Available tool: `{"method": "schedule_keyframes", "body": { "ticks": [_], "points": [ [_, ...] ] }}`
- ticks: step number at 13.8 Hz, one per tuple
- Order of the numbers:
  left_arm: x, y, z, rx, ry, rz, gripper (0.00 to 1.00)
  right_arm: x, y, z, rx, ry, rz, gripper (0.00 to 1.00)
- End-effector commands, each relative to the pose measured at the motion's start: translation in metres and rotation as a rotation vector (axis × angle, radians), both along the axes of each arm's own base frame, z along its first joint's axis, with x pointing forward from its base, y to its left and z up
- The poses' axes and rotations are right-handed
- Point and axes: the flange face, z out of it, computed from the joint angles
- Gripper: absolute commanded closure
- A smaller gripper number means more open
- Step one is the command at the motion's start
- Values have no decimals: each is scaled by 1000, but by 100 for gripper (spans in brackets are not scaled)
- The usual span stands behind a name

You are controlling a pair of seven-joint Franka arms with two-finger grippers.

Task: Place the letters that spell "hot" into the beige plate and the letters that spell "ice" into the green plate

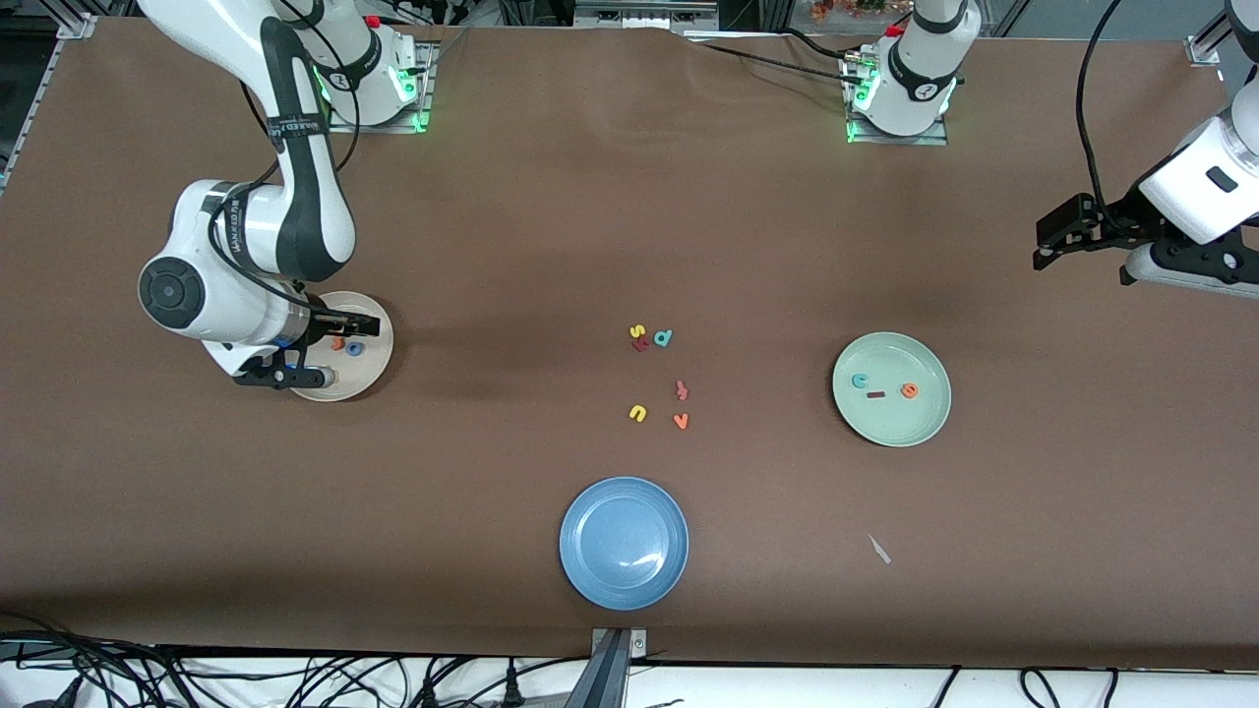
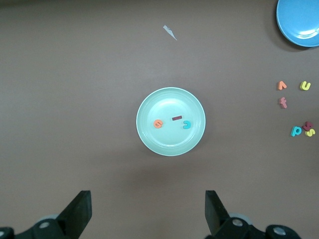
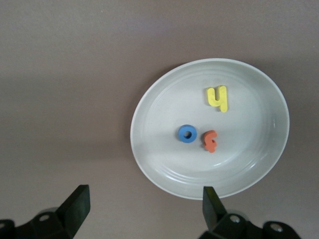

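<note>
Nearest, blue plate (image 1: 624, 543) is left bare, being no target; h (image 3: 218, 98), o (image 3: 187, 134), t (image 3: 210, 141) are sorted into beige plate (image 3: 154, 109) under the released, spread right gripper (image 1: 313, 346); c (image 1: 860, 380), i (image 1: 875, 394), e (image 1: 909, 390) are sorted into green plate (image 1: 925, 423); left gripper (image 1: 1067, 236), spread and empty, is parked waiting over the table at the left arm's end.

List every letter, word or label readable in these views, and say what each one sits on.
"h", "o", "t": yellow h, blue ring o, orange t, in the cream-beige round plate.
"c", "i", "e": teal c, dark maroon bar i, orange e, in the pale mint-green round plate.
Loose foam letters on the brown table: yellow "u", teal "d"; the others uncertain.
Right arm's black strap print: too small to read.
</note>
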Motion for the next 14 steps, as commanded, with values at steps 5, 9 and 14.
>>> {"method": "schedule_keyframes", "body": {
  "ticks": [5, 9, 14],
  "points": [
    [-8, 5, 6, 34, 25, 35, 0, 3, 40, 8, -93, 38, -106, 0],
    [-8, 5, 6, 34, 28, 35, 0, 2, 8, 64, -40, -51, -2, 0],
    [-8, 5, 6, 35, 27, 33, 0, -37, -54, 160, 8, -75, 92, 0]
  ]
}}
